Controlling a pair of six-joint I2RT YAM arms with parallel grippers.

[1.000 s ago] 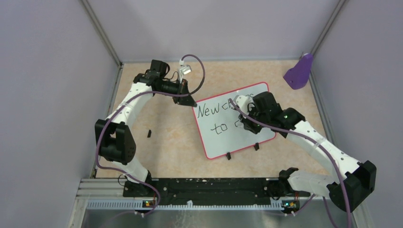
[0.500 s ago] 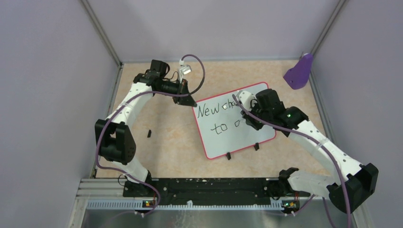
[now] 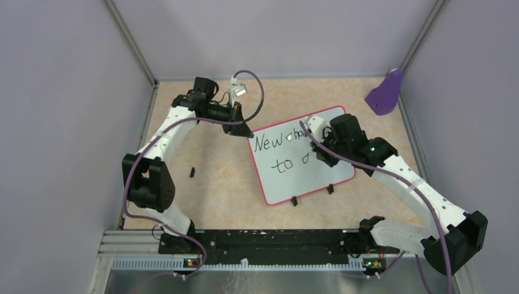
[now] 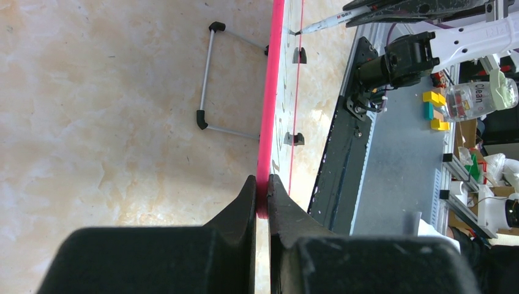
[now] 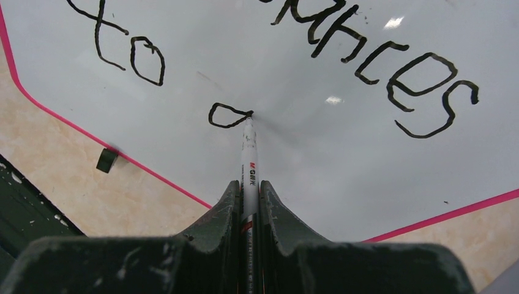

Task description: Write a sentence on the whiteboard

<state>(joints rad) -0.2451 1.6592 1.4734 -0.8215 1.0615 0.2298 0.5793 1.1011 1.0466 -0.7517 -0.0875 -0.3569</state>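
I see my left gripper (image 4: 262,184) pinching the corner rim of the glossy white, pink-rimmed rectangular whiteboard (image 3: 303,177) propped at a slant mid-table | right gripper (image 5: 248,187) clamped on a white marker pen (image 5: 248,153), tip touching the board below the dark handwritten sentence (image 3: 269,143)

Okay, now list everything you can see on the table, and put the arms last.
whiteboard: one, white with a red-pink rim, centre-right of the table, propped up askew
writing: two lines, dark, on the board; "New chances" above, "to" and an unfinished loop below
clip feet: two, black, on the board's near edge
marker: one, white barrel, tip on the board at the loop
wire stand: one, grey with black tips, beside the board's rim
small piece: one, black, on the table left of the board
purple object: one, far right corner
table: one, beige marbled
left gripper: black, shut on the board's rim
right gripper: black, shut on the marker
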